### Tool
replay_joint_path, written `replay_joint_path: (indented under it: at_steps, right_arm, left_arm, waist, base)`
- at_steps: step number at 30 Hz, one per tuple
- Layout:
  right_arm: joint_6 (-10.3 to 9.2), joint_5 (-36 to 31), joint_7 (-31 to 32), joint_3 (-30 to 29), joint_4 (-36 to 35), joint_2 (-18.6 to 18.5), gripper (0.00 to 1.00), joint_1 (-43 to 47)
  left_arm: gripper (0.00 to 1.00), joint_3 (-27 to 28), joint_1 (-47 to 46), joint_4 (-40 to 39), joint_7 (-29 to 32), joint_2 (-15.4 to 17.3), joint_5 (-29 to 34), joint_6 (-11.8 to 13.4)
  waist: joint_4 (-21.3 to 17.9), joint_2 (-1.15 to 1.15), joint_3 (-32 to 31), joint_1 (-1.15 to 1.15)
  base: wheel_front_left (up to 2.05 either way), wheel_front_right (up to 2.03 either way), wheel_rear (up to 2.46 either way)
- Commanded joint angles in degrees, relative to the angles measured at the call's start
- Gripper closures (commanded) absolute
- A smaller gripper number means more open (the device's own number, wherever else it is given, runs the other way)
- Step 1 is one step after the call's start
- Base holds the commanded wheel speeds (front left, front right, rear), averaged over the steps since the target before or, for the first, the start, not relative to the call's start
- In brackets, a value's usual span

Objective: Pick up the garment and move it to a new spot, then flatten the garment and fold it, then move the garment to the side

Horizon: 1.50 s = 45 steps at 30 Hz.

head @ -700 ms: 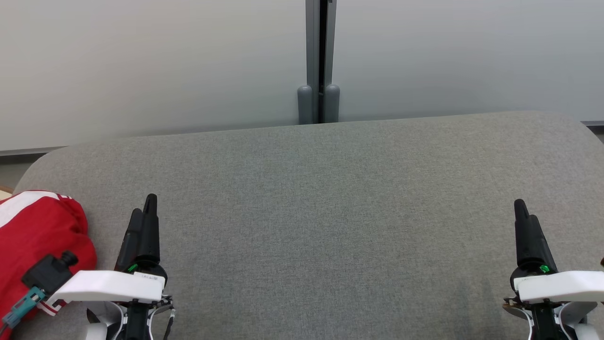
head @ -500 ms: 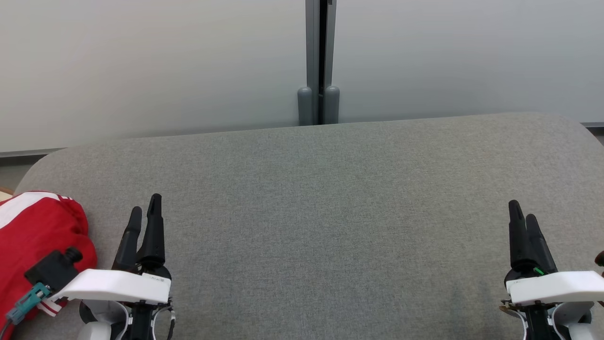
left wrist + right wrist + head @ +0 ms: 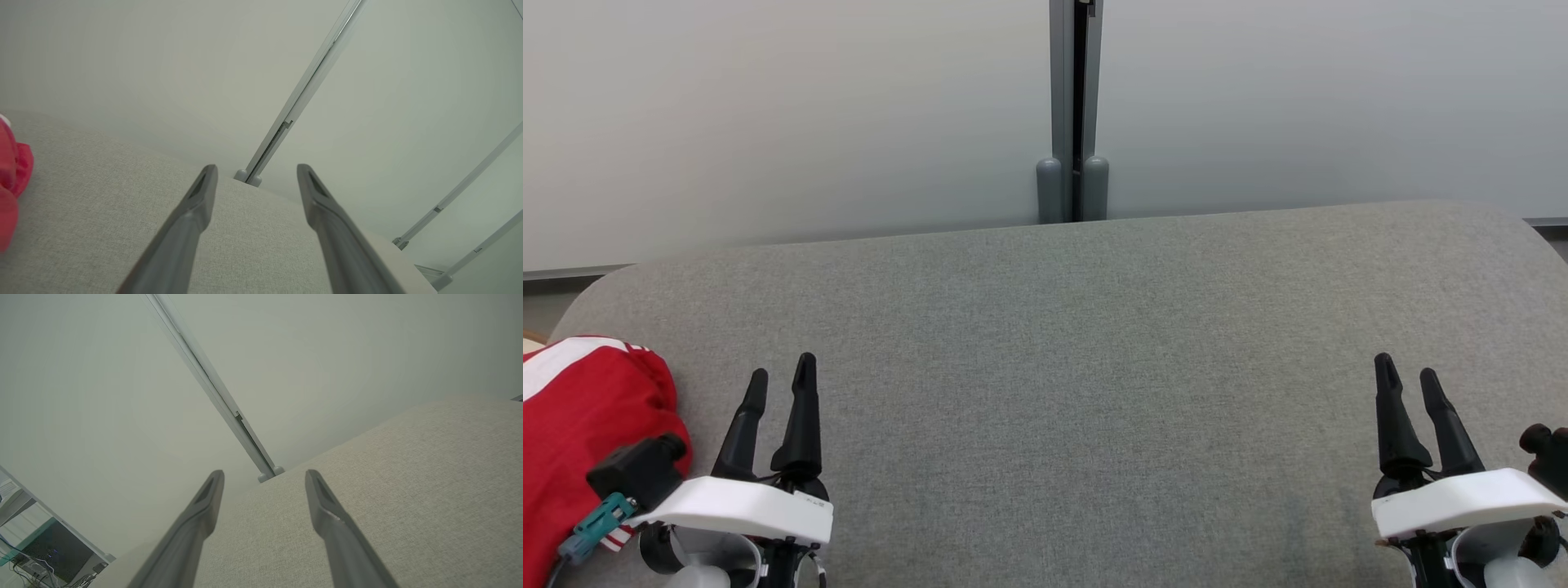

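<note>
The garment (image 3: 584, 416) is a red bundle with white stripes, lying at the left end of the grey upholstered surface (image 3: 1094, 367). Its red edge (image 3: 12, 179) also shows at the left border of the left wrist view. My left gripper (image 3: 783, 377) hovers just right of the garment, open and empty, fingers pointing toward the wall. In its own wrist view the left gripper (image 3: 255, 168) shows two spread fingers with nothing between them. My right gripper (image 3: 1406, 374) stands open and empty at the lower right, and the right gripper (image 3: 263, 473) looks spread in the right wrist view.
A pale wall with a grey vertical post (image 3: 1074, 106) runs behind the surface. The surface's rounded back edge (image 3: 1094, 222) lies close to the wall. A desk with cables (image 3: 49, 555) shows low at the left of the right wrist view.
Both grippers rotated at the wrist, so their fingers now show side by side and spread; both drew slightly back toward me. The head view shifted a little.
</note>
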Motion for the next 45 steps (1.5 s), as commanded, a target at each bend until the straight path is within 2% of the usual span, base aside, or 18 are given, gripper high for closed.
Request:
replay_joint_path:
  at_steps: [1, 26, 45]
  right_arm:
    - [0.02, -1.5, -0.5, 0.1, -0.5, -0.5, 0.00, -0.8]
    - [0.02, -17.4, -0.9, 0.3, 2.4, 0.4, 0.00, 0.9]
    - [0.01, -25.1, -1.9, 1.9, 3.4, 1.0, 0.00, 1.8]
  left_arm:
    - [0.00, 0.1, -0.7, -0.4, -0.4, 0.5, 1.2, 0.1]
    - [0.00, -2.1, 0.2, 4.3, -4.1, 1.9, 18.0, 0.8]
    - [0.00, -2.5, 0.7, 7.5, -6.3, 1.9, 26.0, 1.5]
  waist:
    - [0.0, 0.00, 0.0, 0.00]
    - [0.3, 0.00, -1.6, 0.00]
    - [0.6, 0.00, -2.4, 0.00]
  base:
    - [0.00, 0.00, 0.00]
    - [0.00, 0.00, 0.00]
    - [0.00, 0.00, 0.00]
